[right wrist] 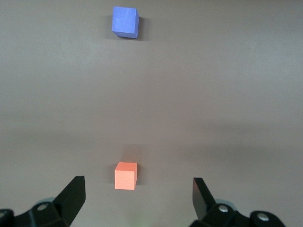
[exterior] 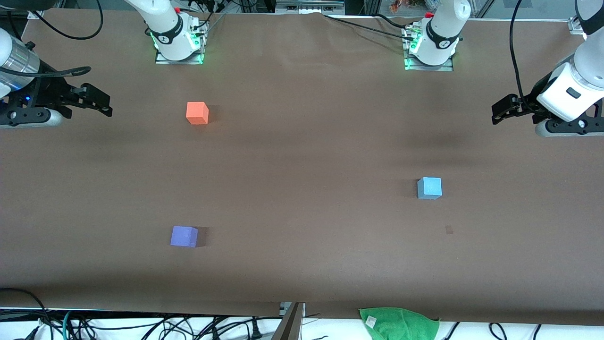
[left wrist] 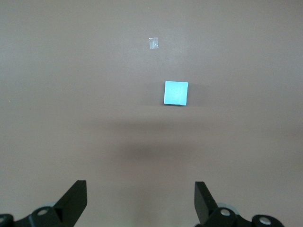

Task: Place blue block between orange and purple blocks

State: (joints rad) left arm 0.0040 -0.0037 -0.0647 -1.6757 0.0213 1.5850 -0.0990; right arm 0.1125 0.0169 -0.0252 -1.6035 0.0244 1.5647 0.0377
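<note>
The blue block [exterior: 429, 188] sits on the table toward the left arm's end; it also shows in the left wrist view [left wrist: 176, 92]. The orange block [exterior: 197, 113] sits toward the right arm's end, and the purple block [exterior: 184, 236] lies nearer the front camera than it. Both show in the right wrist view, the orange block [right wrist: 126, 176] and the purple block [right wrist: 125, 21]. My left gripper [exterior: 501, 109] is open and empty, up in the air at the left arm's end [left wrist: 140, 201]. My right gripper [exterior: 96, 100] is open and empty, up at the right arm's end [right wrist: 138, 198].
A green cloth [exterior: 400, 323] hangs at the table's front edge. A small patch of tape [exterior: 448, 230] lies on the brown table [exterior: 302, 156] near the blue block. Cables run along the front edge and by the arm bases.
</note>
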